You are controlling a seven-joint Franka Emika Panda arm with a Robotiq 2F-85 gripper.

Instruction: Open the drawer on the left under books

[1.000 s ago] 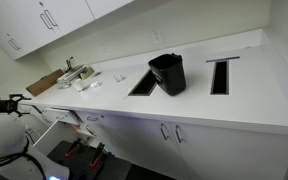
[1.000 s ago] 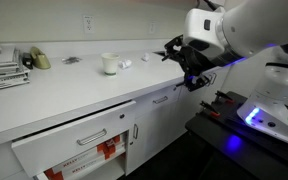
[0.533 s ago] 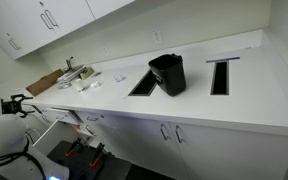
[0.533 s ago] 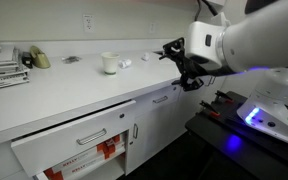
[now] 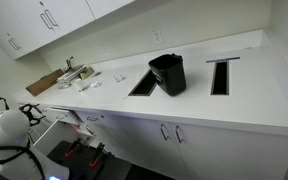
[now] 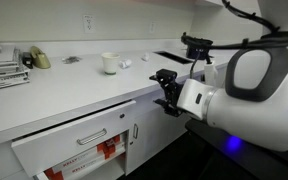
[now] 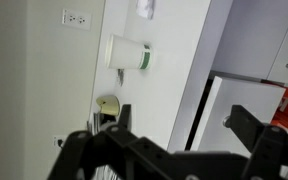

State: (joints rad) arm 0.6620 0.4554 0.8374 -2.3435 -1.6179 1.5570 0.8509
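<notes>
The drawer point(image 6: 76, 146) stands pulled out under the counter's left end, below the stacked books point(image 6: 1, 65). It has a flat white front with a silver handle, and red-labelled things show at it. In the wrist view its white front point(image 7: 246, 95) shows at the right with a red item beside it. My gripper point(image 6: 166, 89) hangs in front of the counter edge, to the right of the drawer and apart from it. Its two black fingers point(image 7: 182, 125) are spread and hold nothing. In an exterior view the arm's white body point(image 5: 6, 125) and black gripper show.
A white cup point(image 6: 110, 62) and small items sit on the white counter point(image 6: 74, 85). A black bin point(image 5: 168, 73) stands by two counter slots. Cabinet doors with bar handles point(image 6: 136, 132) are next to the drawer. The robot's body point(image 6: 244, 95) fills the right.
The arm has come down and shifted a little. The drawer stays pulled out as before.
</notes>
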